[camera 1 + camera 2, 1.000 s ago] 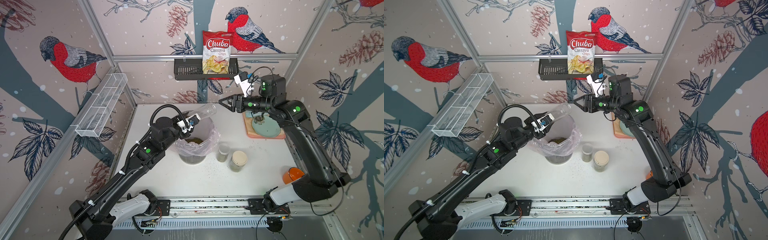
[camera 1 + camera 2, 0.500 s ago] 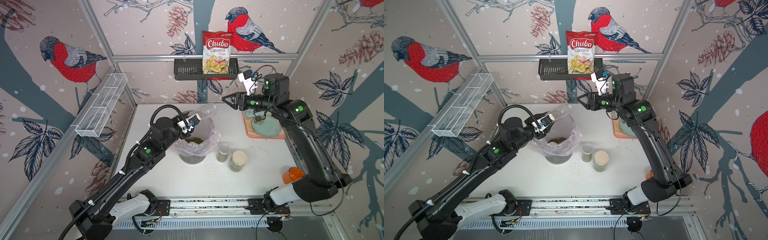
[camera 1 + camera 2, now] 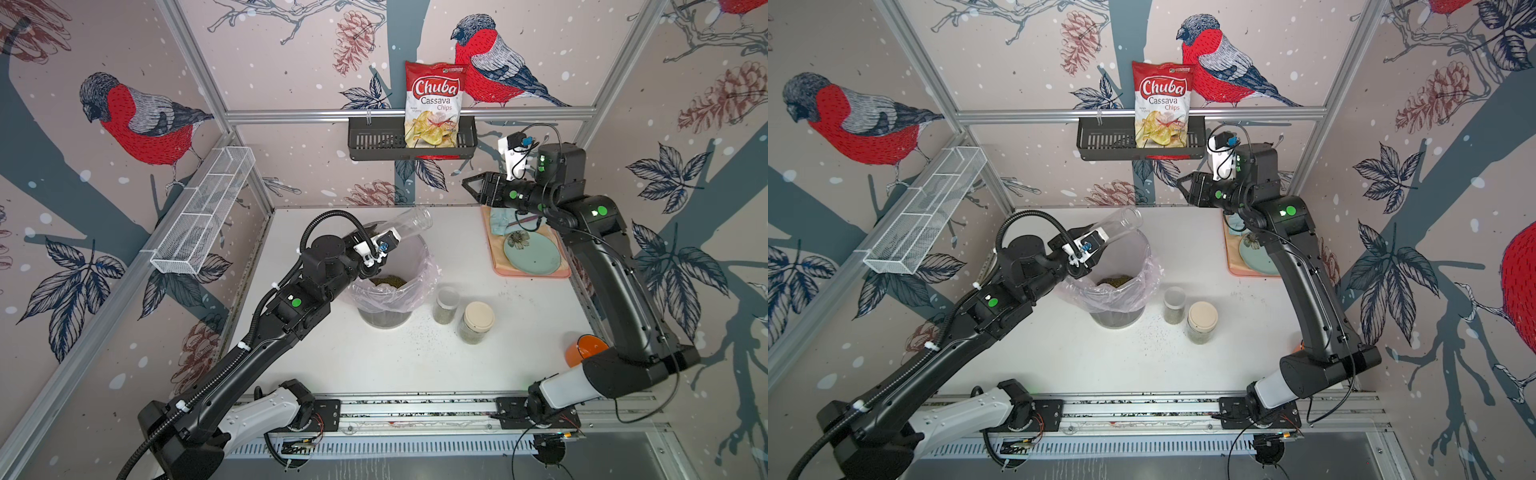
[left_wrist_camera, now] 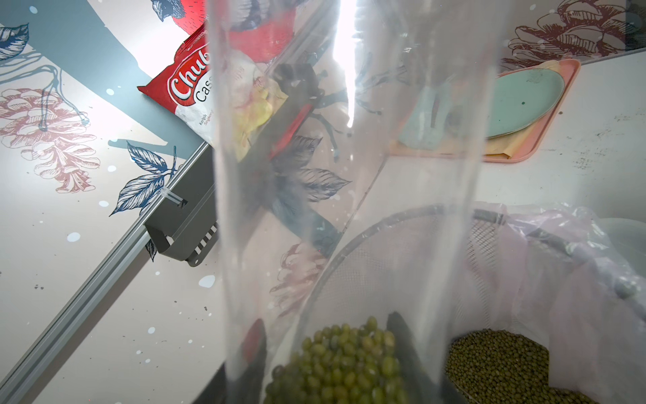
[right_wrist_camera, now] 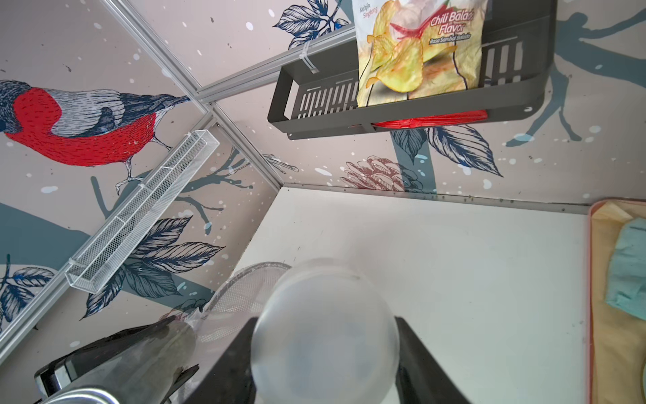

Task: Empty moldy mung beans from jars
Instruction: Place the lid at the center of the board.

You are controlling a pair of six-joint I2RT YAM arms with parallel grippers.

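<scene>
My left gripper is shut on a tall clear tube jar, held tilted over the bin with its open mouth pointing up and away. Mung beans sit in the tube's lower end between the left gripper fingers. More beans lie in the pink-lined bin. My right gripper hangs high near the back wall, shut on a frosted round lid. A short jar and a wider jar with cream lid stand right of the bin, both holding beans.
A pink tray with a teal plate sits at the back right under the right arm. An orange mug stands at the right edge. A black shelf with a chips bag and a white wire basket hang on the walls. Loose beans dot the table.
My right gripper has drawn back to the right and toward the back wall with the lid, away from the tube's mouth. The left arm and tube have stayed still.
</scene>
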